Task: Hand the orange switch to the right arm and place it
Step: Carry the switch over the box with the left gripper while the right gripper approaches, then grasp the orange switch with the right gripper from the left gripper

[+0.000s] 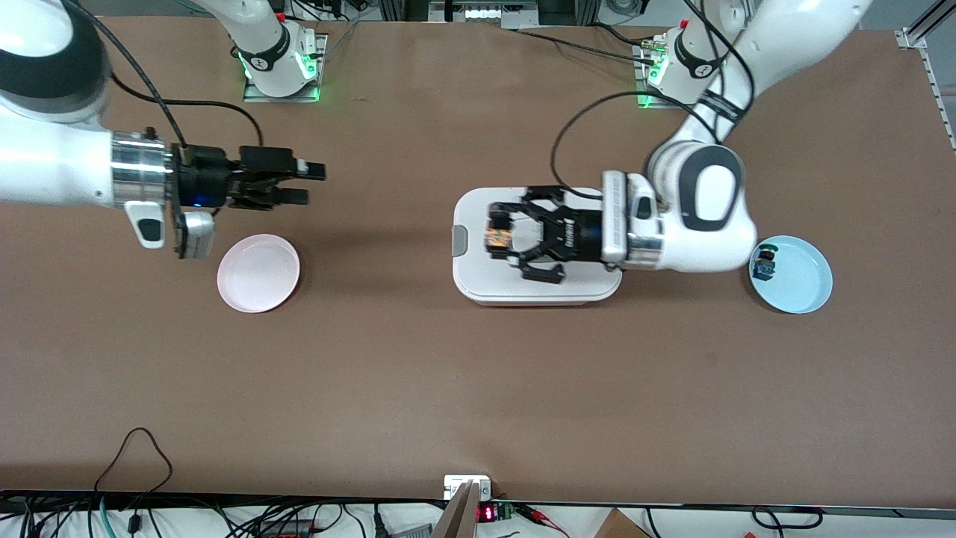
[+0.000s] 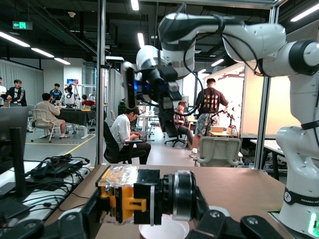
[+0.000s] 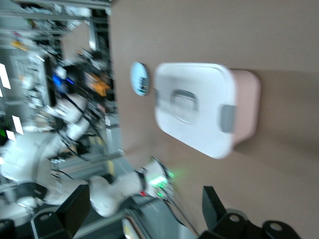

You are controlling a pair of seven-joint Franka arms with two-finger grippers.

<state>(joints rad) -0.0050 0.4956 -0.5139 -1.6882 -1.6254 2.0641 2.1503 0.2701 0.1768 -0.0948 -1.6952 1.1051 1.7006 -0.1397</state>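
Note:
The orange switch [image 1: 497,239], orange body with a dark round cap, is clamped in my left gripper [image 1: 499,240], the wide claw, held in the air over the white lidded box [image 1: 478,278]. In the left wrist view the switch [image 2: 124,196] lies sideways between the jaws of the left gripper [image 2: 144,200]. My right gripper [image 1: 305,184], slim and black, is open and empty in the air above the table beside the pink plate [image 1: 258,273], pointing toward the left gripper. The right wrist view shows both of its spread fingers [image 3: 215,205]. The right arm's hand also shows in the left wrist view [image 2: 154,84].
A light blue plate [image 1: 805,282] at the left arm's end holds a green-and-blue small switch [image 1: 764,263]. The box [image 3: 194,107] and blue plate [image 3: 139,78] also show in the right wrist view. Cables and a small device lie along the table's front edge [image 1: 467,486].

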